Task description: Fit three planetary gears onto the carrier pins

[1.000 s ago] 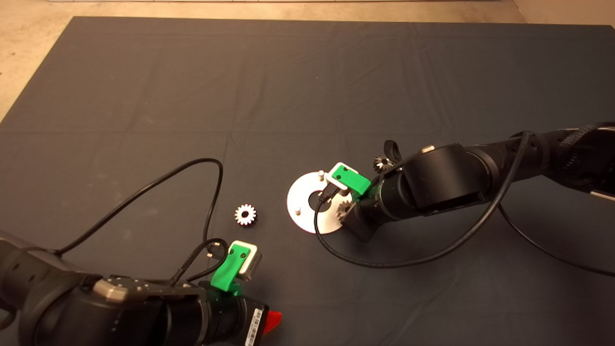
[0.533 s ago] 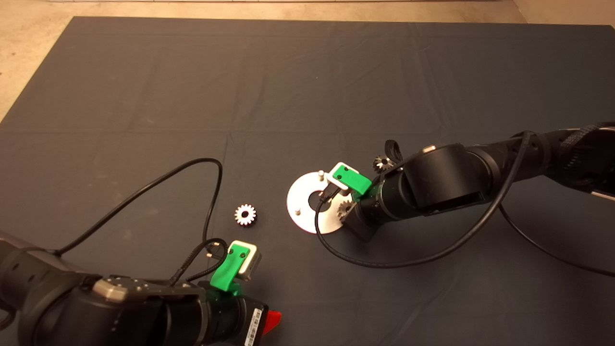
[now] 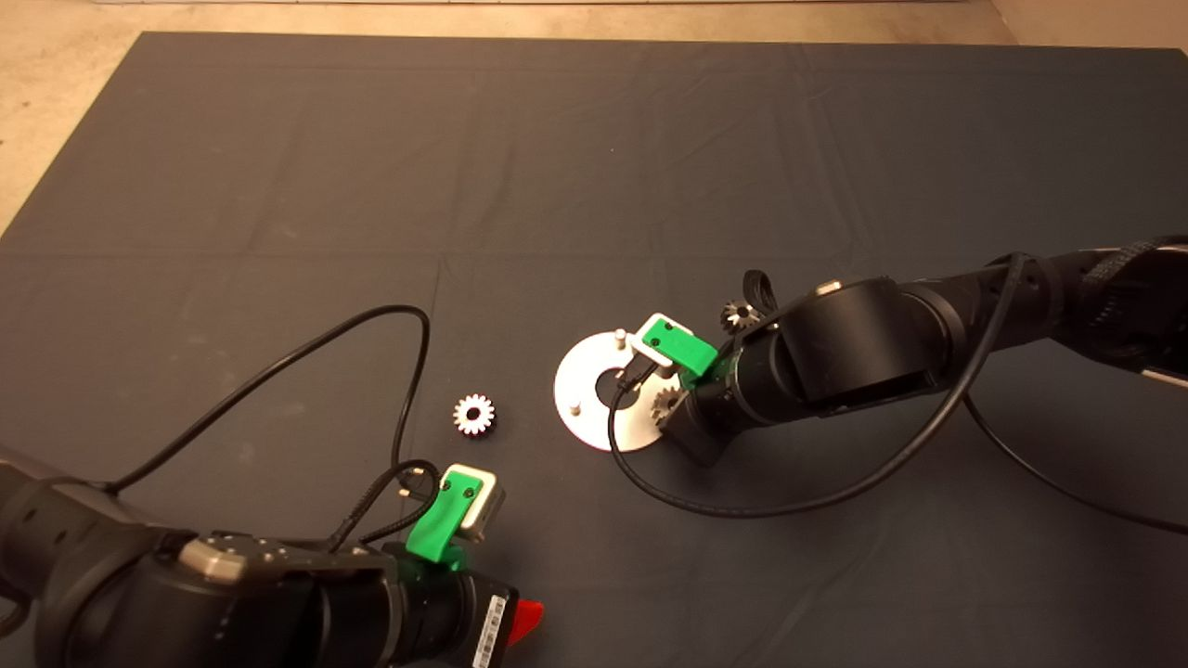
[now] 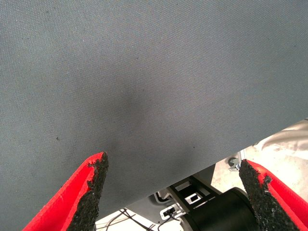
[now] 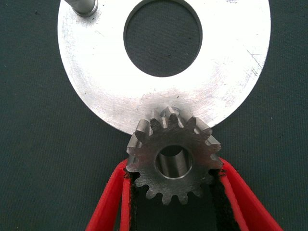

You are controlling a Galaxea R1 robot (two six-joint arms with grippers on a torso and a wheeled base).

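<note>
Right claw (image 5: 173,192): closed on one gear (image 5: 173,155), which is held at the near edge of the metal disc (image 5: 231,72), its bore empty. Two bare pins (image 3: 618,336) are seen upright on the disc. Second gear (image 3: 474,414): laid on the dark mat (image 3: 278,186) left of the disc. Third gear (image 3: 740,315): behind the right arm, partly hidden. Left claw (image 4: 173,192): spread wide, nothing held, parked over the mat at the lower left.

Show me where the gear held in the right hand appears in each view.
Head view: held gear at the disc's rim nearest the right hand.
Left wrist view: not in it, only mat.
Right wrist view: held gear between the fingers.
Shared landmark: the disc.
</note>
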